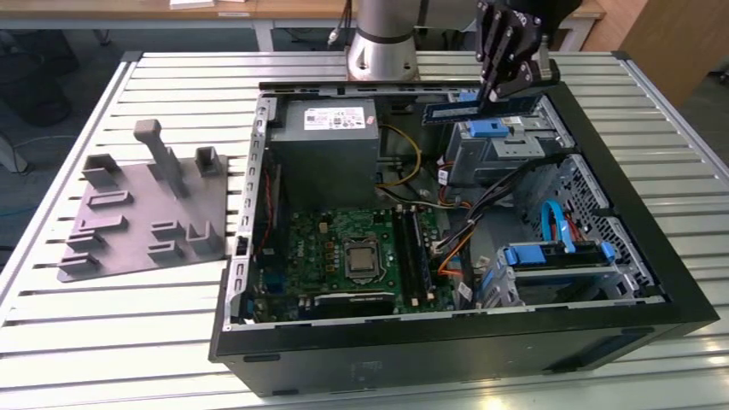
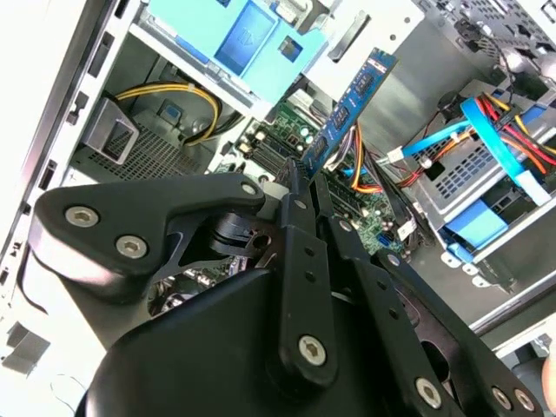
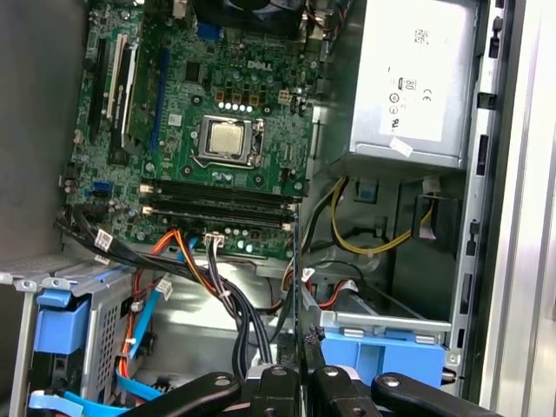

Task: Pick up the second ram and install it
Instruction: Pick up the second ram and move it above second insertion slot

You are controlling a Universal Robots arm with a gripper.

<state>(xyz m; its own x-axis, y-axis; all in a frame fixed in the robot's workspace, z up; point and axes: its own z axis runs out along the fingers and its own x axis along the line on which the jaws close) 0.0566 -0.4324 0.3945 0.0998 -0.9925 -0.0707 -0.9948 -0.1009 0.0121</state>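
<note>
The second ram (image 1: 462, 109), a long dark blue-green stick, hangs in the air over the back of the open computer case (image 1: 638, 256), toward the exterior view's right. My gripper (image 1: 508, 94) is shut near the middle of it, and the stick juts out toward the power supply (image 1: 324, 128). The second wrist view shows the second ram (image 2: 349, 102) sticking out past my fingertips (image 2: 294, 178). In the first wrist view the second ram (image 3: 297, 261) appears edge-on, above the green motherboard (image 3: 261, 113) and its long black slots (image 3: 217, 207).
A grey fixture plate (image 1: 148, 205) with upright posts lies on the slatted table at the exterior view's left. Inside the case are blue drive caddies (image 1: 490, 128), a blue cable (image 1: 556, 224) and bundled wires (image 3: 208, 278). The arm's base (image 1: 381, 43) stands behind the case.
</note>
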